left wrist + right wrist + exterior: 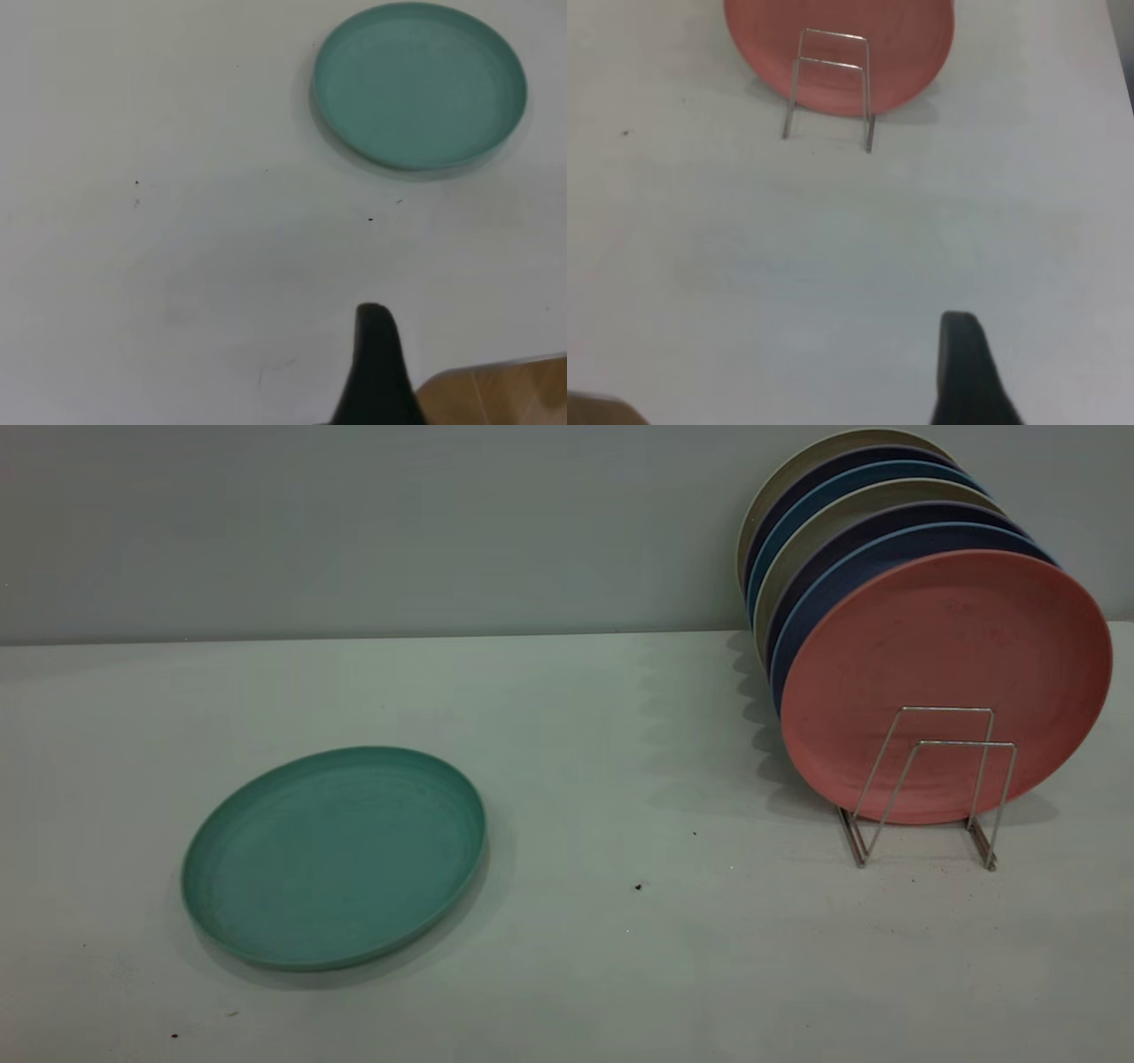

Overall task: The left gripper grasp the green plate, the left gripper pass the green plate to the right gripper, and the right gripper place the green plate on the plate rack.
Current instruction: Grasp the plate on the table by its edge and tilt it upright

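Only one black fingertip of the left gripper (376, 354) shows in its wrist view, so I cannot tell how it is set; it hangs above bare table (567, 957), well apart from the green plate (335, 856). The right gripper (966, 363) likewise shows a single dark finger, its state unreadable, and faces the plate rack (926, 784) from some way off. Neither arm appears in the exterior view. The green plate lies flat on the table, far to the left of the plate rack, untouched. On the rack stand a salmon-pink plate (948, 682) and, behind it, a row of dark blue and beige plates (850, 514); two wire loops in front of the pink plate stand free.

Risks, as I judge them: the plate's low rim lying flush could let the pointed fingers slide off or push it across the table; a thin-edged handover could let it tilt or drop; and seating it on the rack could knock the pink plate or shift the light wire frame
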You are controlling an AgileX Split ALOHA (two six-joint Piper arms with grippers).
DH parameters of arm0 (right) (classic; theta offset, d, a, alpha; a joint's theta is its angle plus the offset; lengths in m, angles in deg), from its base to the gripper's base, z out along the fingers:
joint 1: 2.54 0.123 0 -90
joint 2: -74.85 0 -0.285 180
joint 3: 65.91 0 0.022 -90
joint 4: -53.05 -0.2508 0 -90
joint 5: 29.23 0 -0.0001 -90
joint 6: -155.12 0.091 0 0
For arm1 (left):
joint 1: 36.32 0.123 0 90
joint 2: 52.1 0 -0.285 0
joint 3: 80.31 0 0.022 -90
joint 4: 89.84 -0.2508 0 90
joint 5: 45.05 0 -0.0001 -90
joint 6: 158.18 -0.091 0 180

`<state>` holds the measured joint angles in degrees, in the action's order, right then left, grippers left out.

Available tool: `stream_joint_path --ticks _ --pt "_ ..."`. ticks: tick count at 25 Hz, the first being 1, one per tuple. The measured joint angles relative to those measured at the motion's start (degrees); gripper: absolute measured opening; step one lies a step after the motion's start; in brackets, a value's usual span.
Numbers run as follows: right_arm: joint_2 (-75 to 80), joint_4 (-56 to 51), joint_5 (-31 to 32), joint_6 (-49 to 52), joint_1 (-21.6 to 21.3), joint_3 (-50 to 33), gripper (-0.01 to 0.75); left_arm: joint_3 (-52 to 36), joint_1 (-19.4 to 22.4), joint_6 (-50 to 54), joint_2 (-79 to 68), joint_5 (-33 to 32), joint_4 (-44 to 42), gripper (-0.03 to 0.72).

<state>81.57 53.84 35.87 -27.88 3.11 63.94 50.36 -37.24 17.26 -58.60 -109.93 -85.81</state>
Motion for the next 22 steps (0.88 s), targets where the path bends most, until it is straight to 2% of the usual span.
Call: stream_joint_path --ticks 22 --pt "0.0 0.2 -0.3 -0.4 0.0 0.1 0.447 0.7 0.0 -1.3 0.0 1.5 0.8 0.567"
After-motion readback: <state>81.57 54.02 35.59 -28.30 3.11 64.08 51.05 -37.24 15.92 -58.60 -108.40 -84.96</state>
